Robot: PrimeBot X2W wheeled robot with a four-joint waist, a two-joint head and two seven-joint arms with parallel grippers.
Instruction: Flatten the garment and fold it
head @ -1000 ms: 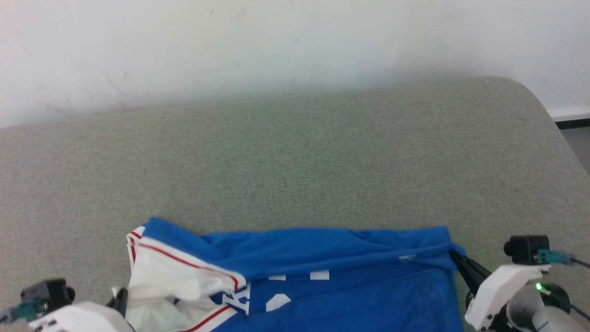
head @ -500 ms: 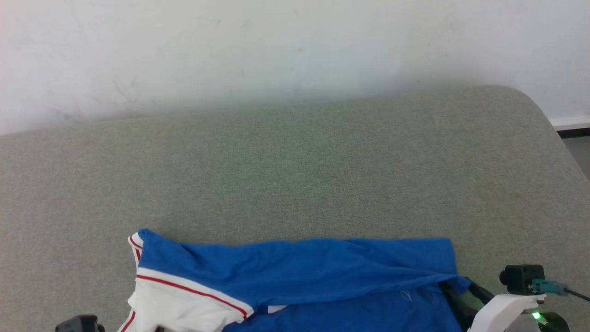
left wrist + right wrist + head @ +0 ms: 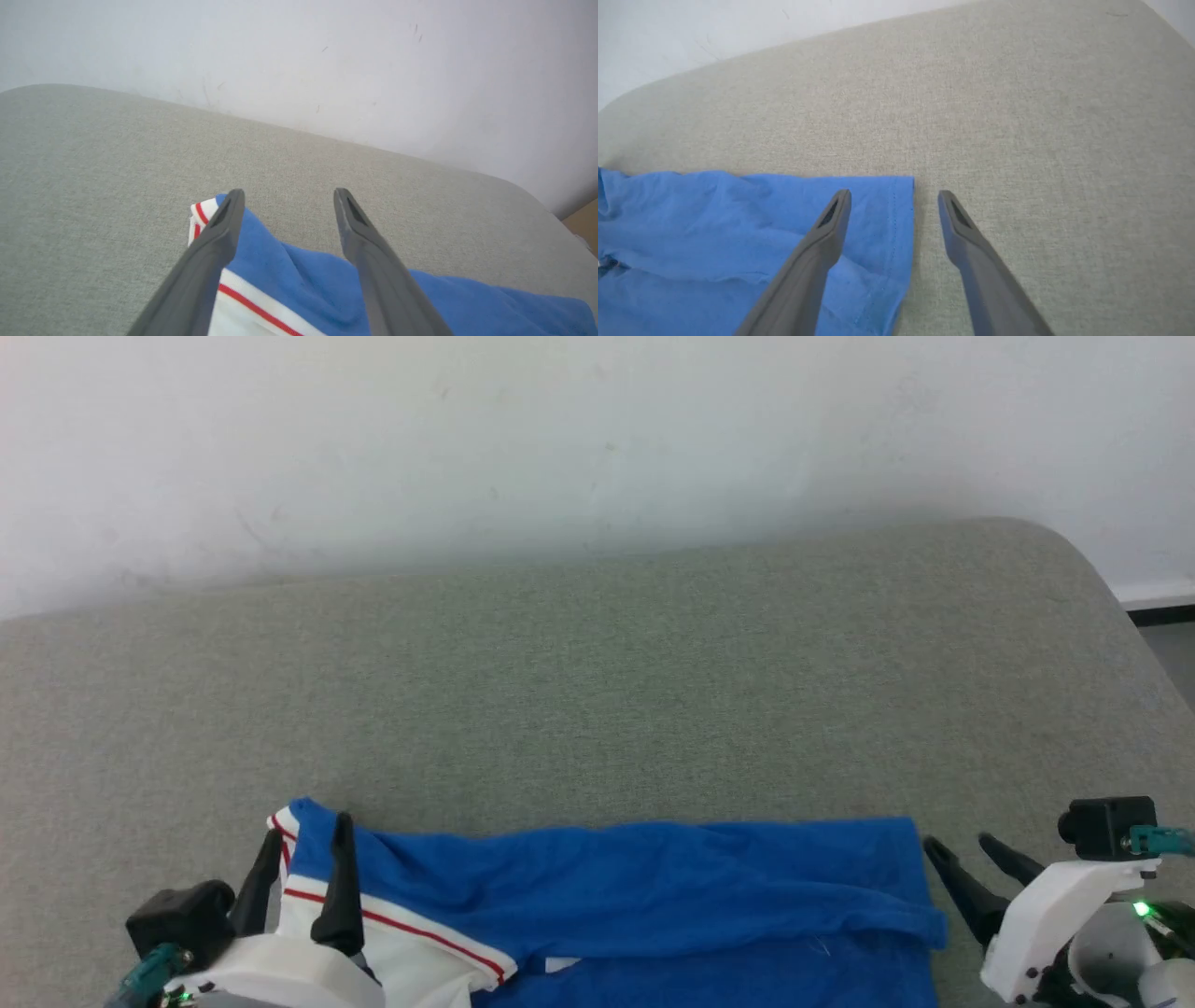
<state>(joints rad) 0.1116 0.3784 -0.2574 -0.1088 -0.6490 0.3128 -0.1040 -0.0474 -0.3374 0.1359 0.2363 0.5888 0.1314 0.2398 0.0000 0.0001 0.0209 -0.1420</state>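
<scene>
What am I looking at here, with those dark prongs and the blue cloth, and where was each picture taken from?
This is a two-armed robot handling laundry. One picture comes from a camera on its head, looking down at a grey-green padded surface before a white wall. The other two come from cameras on its wrists, each looking along that arm's own dark prongs. Those prongs are its tools for grasping. On the surface lies a rumpled blue garment with white and red trim. The left tool stands over its striped corner; the right tool is at its plain blue edge. Both are open and hold nothing.
</scene>
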